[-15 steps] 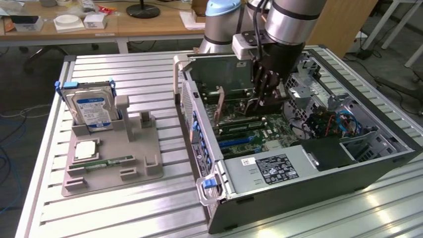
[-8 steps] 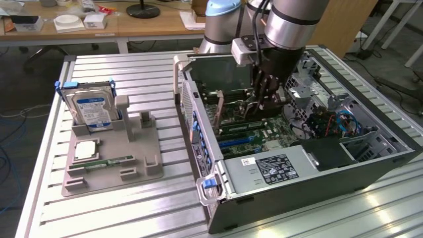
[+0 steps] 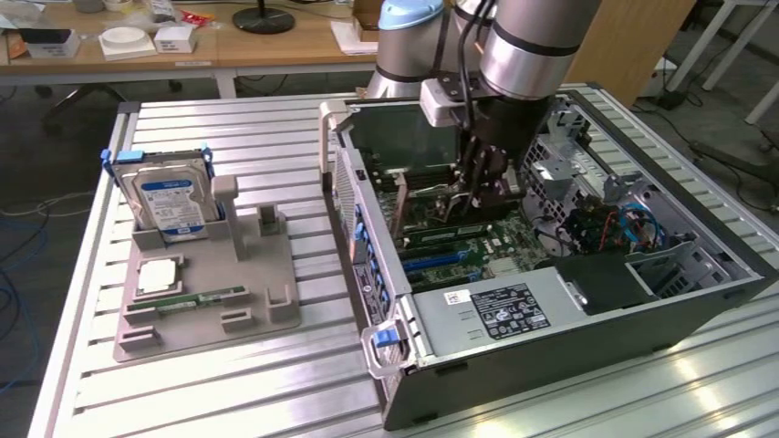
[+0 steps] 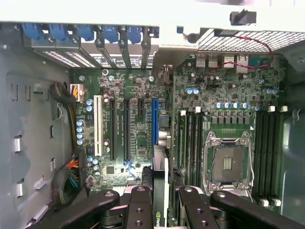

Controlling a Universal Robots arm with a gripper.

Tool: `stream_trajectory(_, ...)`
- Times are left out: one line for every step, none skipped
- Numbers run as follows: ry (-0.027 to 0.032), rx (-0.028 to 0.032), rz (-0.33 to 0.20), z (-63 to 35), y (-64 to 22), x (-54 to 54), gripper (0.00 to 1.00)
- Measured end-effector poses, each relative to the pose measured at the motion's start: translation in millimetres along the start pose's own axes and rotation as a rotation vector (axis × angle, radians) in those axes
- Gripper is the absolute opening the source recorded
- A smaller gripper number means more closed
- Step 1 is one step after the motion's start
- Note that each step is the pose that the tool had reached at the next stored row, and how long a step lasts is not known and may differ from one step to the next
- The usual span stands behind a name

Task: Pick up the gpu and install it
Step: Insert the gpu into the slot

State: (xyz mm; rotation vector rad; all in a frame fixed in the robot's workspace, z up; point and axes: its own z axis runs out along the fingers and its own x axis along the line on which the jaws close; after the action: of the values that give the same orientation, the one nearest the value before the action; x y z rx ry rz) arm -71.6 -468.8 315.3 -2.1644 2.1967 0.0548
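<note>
1. One open computer case [image 3: 681,301] on slatted surface [image 3: 244,383]: motherboard [image 4: 138,114] inside.
2. Gripper [image 4: 159,200] inside case, clamped on gpu [image 4: 160,186], held edge-on just above blue slot [image 4: 154,121].
3. Grey tray [image 3: 207,301]: upright hard drive [image 3: 171,205], memory stick [image 3: 195,299].

Dark gpu [image 4: 159,191] upright, apparently over motherboard

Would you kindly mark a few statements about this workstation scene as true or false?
1. The claw reaches inside the open computer case. True.
2. The hard drive lies flat inside the case. False: it stands upright in the grey holder beside the case.
3. The claw grips the gpu between its fingers. True.
4. The processor socket carries a cooler. False: it is bare and uncovered.
</note>
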Motion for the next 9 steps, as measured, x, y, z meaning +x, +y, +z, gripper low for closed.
stream_trajectory(0.0000, 0.0000, 0.000, 1.7, 0.1, 0.2, 0.26)
stream_trajectory(0.0000, 0.0000, 0.000, 3.6, 0.2, 0.4, 0.26)
stream_trajectory(0.0000, 0.0000, 0.000, 5.4, 0.3, 0.5, 0.26)
stream_trajectory(-0.0001, 0.0001, 0.000, 7.3, 0.5, 0.6, 0.26)
stream_trajectory(-0.0001, 0.0000, 0.000, 9.1, 0.7, 0.7, 0.26)
stream_trajectory(0.0000, 0.0000, 0.000, 10.8, 0.9, 0.8, 0.26)
stream_trajectory(0.0000, 0.0000, 0.000, 12.6, 1.0, 1.0, 0.26)
stream_trajectory(0.0000, 0.0000, 0.000, 14.4, 1.1, 1.1, 0.26)
stream_trajectory(0.0001, -0.0001, 0.000, 16.2, 1.2, 1.2, 0.26)
